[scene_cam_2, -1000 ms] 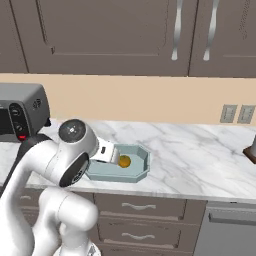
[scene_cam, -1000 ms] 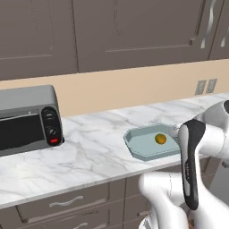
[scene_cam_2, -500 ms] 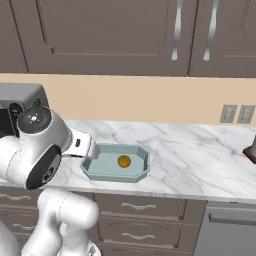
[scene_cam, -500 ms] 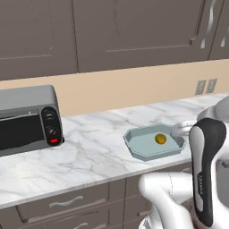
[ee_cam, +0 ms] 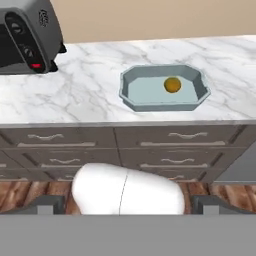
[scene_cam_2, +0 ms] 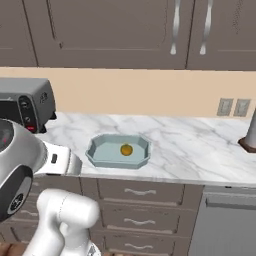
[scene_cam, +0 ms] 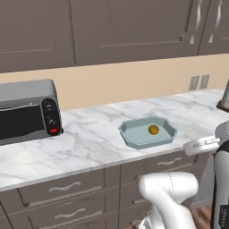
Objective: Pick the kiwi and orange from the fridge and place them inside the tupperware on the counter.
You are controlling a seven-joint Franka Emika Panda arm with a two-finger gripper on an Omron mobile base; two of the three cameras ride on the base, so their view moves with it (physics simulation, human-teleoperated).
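The orange (ee_cam: 172, 84) lies inside the pale blue-grey tupperware (ee_cam: 133, 98), toward its right half; it is also visible as the orange (scene_cam: 153, 129) and the orange (scene_cam_2: 126, 149). The tupperware (scene_cam: 132, 136) (scene_cam_2: 98, 158) rests on the white marble counter (ee_cam: 75, 100) near its front edge. My gripper (ee_cam: 128, 206) is open, drawn back well in front of the counter and higher than its top, fingertips (ee_cam: 46, 205) spread wide with nothing held. The kiwi and the fridge are out of view.
A grey toaster oven (scene_cam: 27, 112) (ee_cam: 27, 35) stands at the counter's left. Drawers with silver handles (ee_cam: 160, 145) run below the slab. Wall sockets (scene_cam_2: 233, 107) and a dark object (scene_cam_2: 249, 135) sit at the right end. Upper cabinets (scene_cam: 112, 27) hang above.
The arm has swung back and away from the tupperware, its elbow moving toward the picture's edge. The orange stays in the tray. The views have shifted slightly.
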